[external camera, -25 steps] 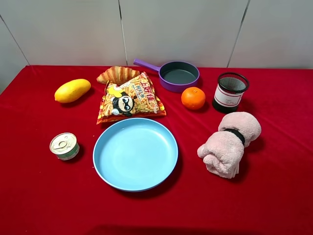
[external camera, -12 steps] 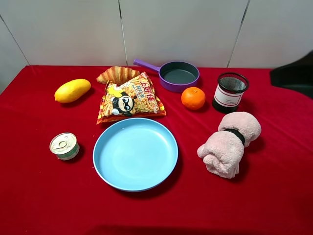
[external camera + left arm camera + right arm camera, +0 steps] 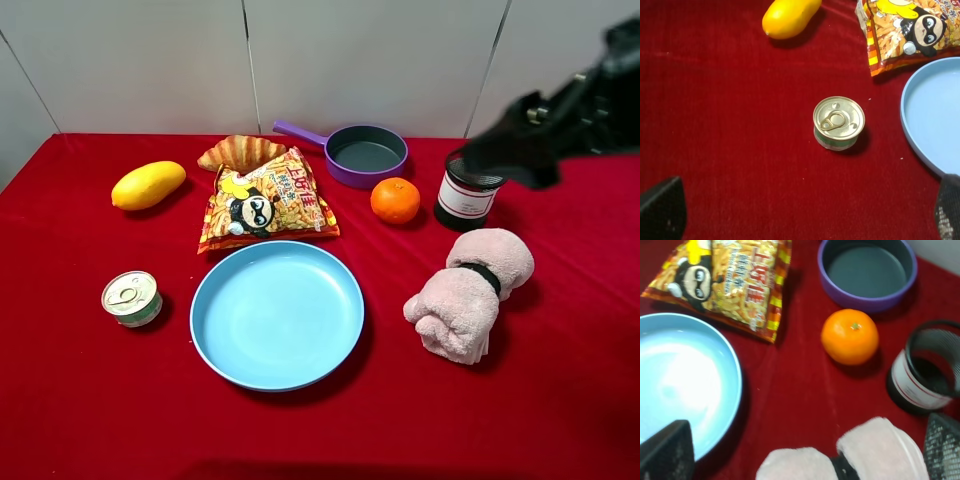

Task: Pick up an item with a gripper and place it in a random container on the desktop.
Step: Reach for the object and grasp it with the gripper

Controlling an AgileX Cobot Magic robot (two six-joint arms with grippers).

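Observation:
The item, a crinkly yellow-orange snack bag (image 3: 265, 200) with a black cartoon face, lies flat on the red desktop (image 3: 80, 400) just behind the container, a large light-blue plate (image 3: 277, 313). Nothing lies on the plate. My right arm (image 3: 545, 125) reaches in from the upper right, above the black mesh cup, far from the bag. In the right wrist view my right gripper (image 3: 804, 450) is open and holds nothing, with the bag (image 3: 725, 280) and plate (image 3: 680, 375) ahead. My left gripper (image 3: 804, 210) is open above the cloth, near the bag (image 3: 910, 35) and plate (image 3: 935, 120).
A croissant (image 3: 240, 152) touches the bag's far edge. A purple pan (image 3: 365, 152), an orange (image 3: 395, 200) and a black mesh cup (image 3: 468, 195) stand at the back right. A rolled pink towel (image 3: 468, 295) lies right of the plate. A mango (image 3: 148, 185) and tin can (image 3: 131, 298) sit left.
My right arm has come in from the right edge and moved left, to above the mesh cup. No object on the cloth has moved.

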